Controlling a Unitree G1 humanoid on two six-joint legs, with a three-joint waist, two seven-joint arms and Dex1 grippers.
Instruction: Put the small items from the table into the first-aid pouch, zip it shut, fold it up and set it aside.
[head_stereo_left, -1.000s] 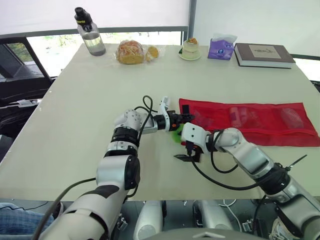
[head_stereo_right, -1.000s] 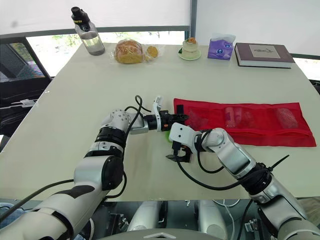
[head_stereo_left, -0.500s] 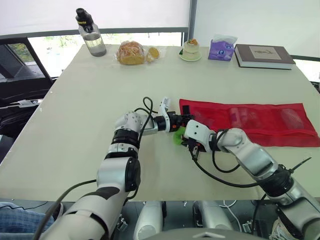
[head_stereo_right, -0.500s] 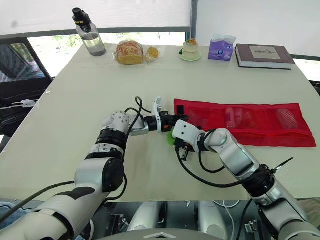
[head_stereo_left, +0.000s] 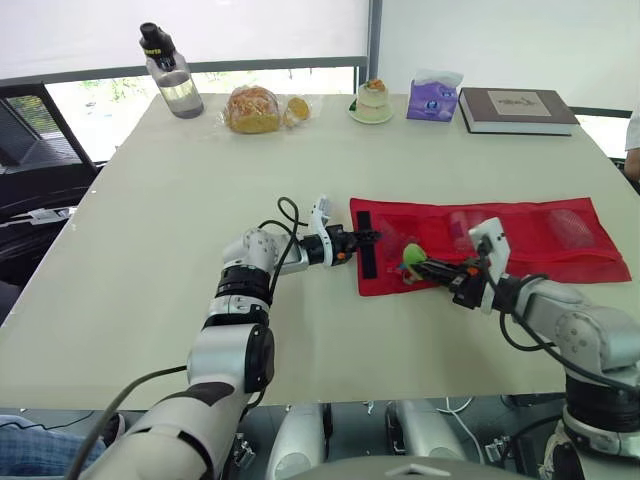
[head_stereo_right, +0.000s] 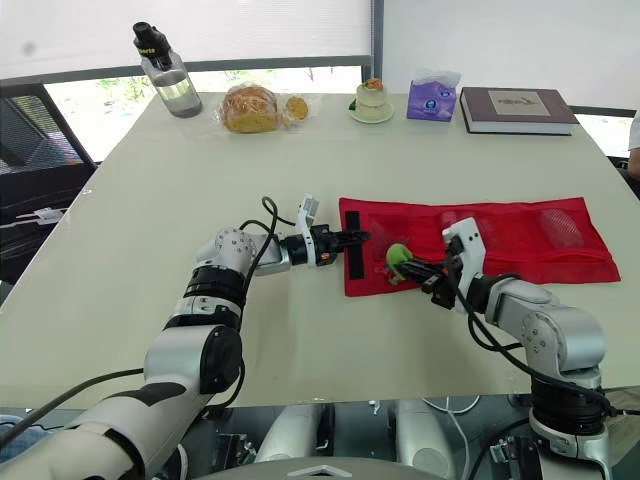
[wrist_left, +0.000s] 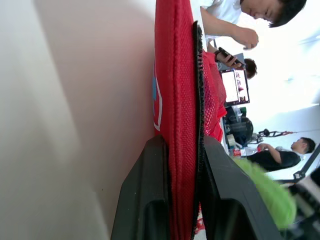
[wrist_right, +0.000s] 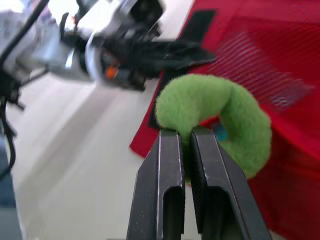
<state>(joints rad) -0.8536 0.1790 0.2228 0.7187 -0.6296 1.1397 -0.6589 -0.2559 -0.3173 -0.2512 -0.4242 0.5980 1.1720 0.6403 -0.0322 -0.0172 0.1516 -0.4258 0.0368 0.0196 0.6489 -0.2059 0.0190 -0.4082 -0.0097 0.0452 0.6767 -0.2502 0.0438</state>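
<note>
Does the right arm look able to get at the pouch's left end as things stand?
Probably yes. The right gripper, shut on the green ring, is over the red pouch close to that end. The left gripper pinches the edge there, but nothing lies between them.

Beige table: red mesh pouch lying flat. Well beyond pouch, in a row: bottle, bagged bread, cake, tissue pack, book.

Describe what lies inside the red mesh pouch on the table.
Through the mesh of the pouch a pale item shows mid-pouch and another near its right end; the mesh hides what they are. The green ring is outside, held by the right gripper.
</note>
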